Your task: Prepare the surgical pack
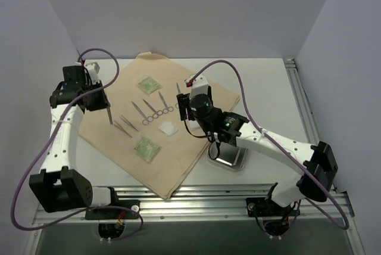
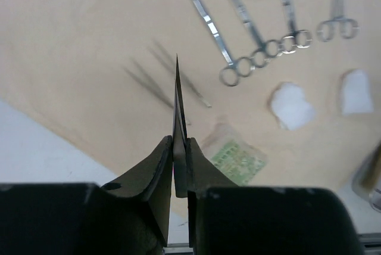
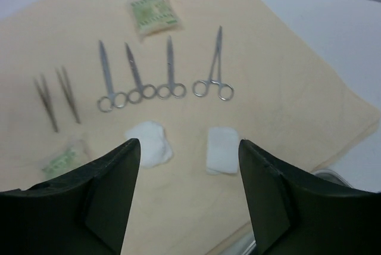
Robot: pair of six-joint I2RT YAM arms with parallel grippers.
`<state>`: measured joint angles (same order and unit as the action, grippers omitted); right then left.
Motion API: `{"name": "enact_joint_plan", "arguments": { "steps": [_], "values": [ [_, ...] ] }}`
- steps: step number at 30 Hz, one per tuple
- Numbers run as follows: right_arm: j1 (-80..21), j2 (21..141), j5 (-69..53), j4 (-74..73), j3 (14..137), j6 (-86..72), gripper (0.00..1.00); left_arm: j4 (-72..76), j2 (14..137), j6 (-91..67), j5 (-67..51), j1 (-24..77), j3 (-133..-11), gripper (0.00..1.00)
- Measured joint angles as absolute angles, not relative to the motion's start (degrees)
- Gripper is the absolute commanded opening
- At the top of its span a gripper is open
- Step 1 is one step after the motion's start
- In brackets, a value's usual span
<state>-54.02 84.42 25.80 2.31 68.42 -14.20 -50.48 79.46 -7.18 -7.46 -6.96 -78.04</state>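
Matt tan cloth sheet (image 1: pixel 172 165), shiny metal forceps (image 3: pixel 171 70), white gauze pads (image 3: pixel 222 149), glossy tray (image 1: pixel 229 158)

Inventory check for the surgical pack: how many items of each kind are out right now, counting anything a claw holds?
Ring-handled forceps: 4
Tweezers: 3, one of them in the left claw
Gauze pads: 2
Green packets: 2
Steel tray: 1
Cloth sheet: 1
Total: 13

White table (image 1: pixel 271 82), plain pale walls (image 1: pixel 178 11), metal rails (image 1: pixel 208 198) along near edge.
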Motion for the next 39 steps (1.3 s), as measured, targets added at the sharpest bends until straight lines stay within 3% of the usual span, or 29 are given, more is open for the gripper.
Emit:
{"name": "enact_joint_plan", "arguments": {
  "steps": [1,3,6,9,14,18,19,25,33,36,37,39],
  "values": [
    [-55.33,83.31,25.36,3.81,68.51,-13.98,0.67,-50.39,77.56,-6.85,-9.26,-6.37,-79.05,0.02],
    [-58.81,82.04,24.99,7.16,68.93,-13.52,0.98,-50.41,74.56,-6.66,-12.91,-5.10,-80.84,0.02],
    [-64.36,82.89,23.03,12.86,70.59,-12.16,1.00,-50.24,71.79,-6.81,-17.89,-3.25,-82.59,0.02],
    [-67.59,86.24,20.34,18.59,72.79,-12.23,0.93,-50.28,69.82,-7.35,-22.04,-1.67,-82.70,0.02],
    [-69.28,92.66,18.92,24.75,74.37,-13.65,0.65,-50.39,67.81,-8.88,-26.41,-0.71,-82.72,0.02],
    [-70.24,95.57,18.65,26.70,74.65,-15.00,0.60,-50.35,66.32,-10.28,-28.10,0.21,-82.72,0.02],
    [-70.24,96.05,18.70,26.76,75.00,-15.25,0.53,-50.35,66.02,-10.46,-28.51,0.69,-82.72,0.02],
    [-70.59,97.45,18.85,28.05,76.69,-16.47,0.51,-50.11,65.14,-11.88,-30.26,1.89,-82.61,0.02],
    [-69.28,99.31,20.12,27.92,79.18,-19.16,0.36,-49.76,65.08,-13.10,-31.16,2.28,-81.97,0.02],
    [-67.72,99.33,19.92,27.99,79.18,-20.43,0.24,-49.54,65.08,-13.15,-31.22,2.33,-81.95,0.02],
    [-67.37,99.35,19.55,28.08,79.18,-20.86,0.14,-49.04,65.10,-13.15,-31.31,2.33,-81.89,0.02],
    [-67.22,99.42,18.92,28.21,79.22,-21.43,0.06,-48.29,65.12,-13.30,-31.51,2.48,-81.41,0.02]
  ]
}}
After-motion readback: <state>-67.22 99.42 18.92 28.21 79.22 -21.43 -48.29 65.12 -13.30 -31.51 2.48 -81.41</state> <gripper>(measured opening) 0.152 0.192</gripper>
